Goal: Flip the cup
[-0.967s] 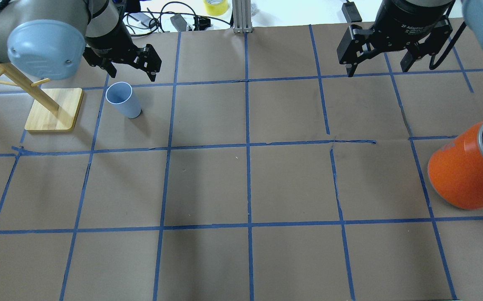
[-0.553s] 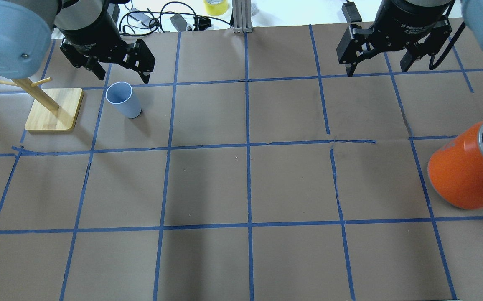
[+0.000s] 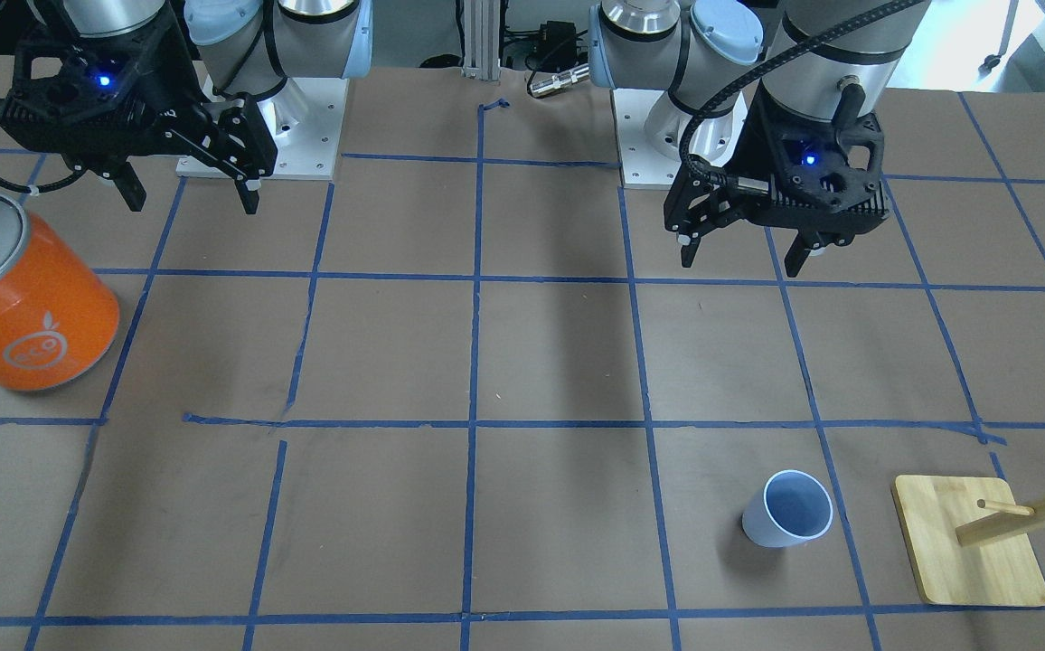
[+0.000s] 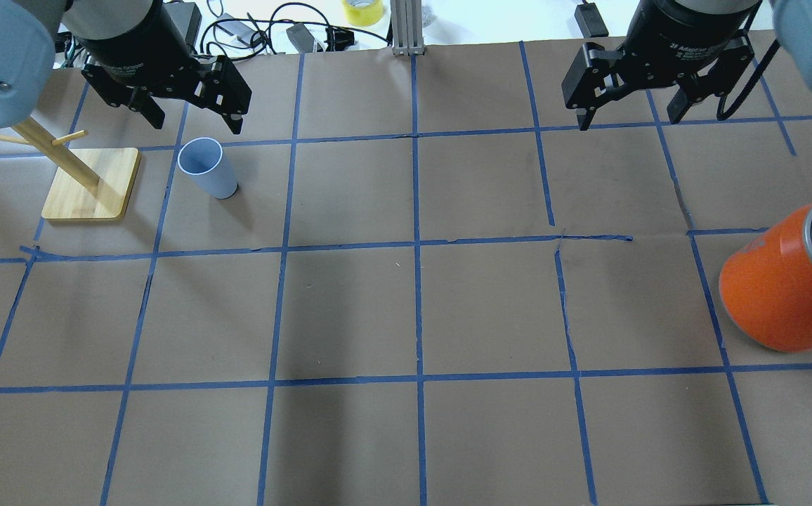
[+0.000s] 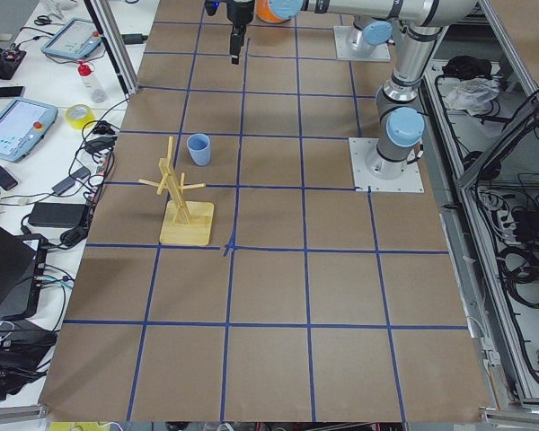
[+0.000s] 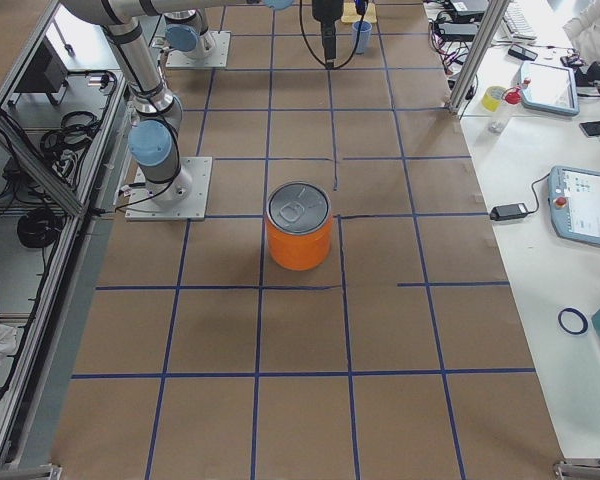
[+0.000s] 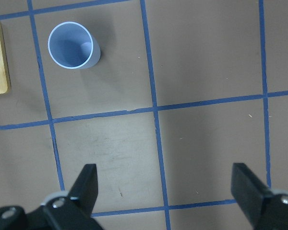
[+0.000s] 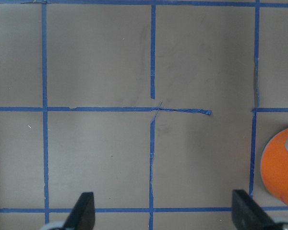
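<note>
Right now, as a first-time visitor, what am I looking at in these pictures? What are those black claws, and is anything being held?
These are two robot arms at a table, each ending in a two-fingered claw. The left claw and the right claw are both open and hold nothing. One picture looks down from behind the robot, one faces it from across the table, two look along the table from its ends, and two come from cameras on the wrists. On the brown, blue-taped table stand a pale blue cup, mouth up, a wooden peg stand beside it, and a large orange can on the robot's right. The left claw hangs above the table, not touching the cup.
</note>
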Controlling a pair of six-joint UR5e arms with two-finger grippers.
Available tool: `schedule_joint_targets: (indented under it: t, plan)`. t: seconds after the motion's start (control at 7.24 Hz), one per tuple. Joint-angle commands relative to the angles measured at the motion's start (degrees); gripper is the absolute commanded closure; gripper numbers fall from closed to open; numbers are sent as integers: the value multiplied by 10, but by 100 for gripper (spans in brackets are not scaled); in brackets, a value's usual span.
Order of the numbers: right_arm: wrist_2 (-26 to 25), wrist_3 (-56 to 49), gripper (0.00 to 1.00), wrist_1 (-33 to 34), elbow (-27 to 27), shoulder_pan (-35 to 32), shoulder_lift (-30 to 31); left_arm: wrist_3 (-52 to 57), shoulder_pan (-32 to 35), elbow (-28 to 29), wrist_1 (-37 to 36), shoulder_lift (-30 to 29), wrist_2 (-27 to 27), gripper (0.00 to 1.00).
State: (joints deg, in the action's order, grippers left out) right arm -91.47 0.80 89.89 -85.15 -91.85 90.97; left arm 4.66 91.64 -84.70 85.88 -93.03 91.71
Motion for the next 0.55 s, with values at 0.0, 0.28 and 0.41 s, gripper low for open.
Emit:
schedule_joint_targets:
  t: [0.0,0.28,0.41]
  plan:
    - [1,-2,0,8,-5,0,0,0,0,-9,1,7,0,0]
    - [2,-2,0,7,-5,0,0,0,0,-12,-1,8,0,0]
    - [2,-3,0,7,-6,0,0,0,0,-12,-1,8,0,0]
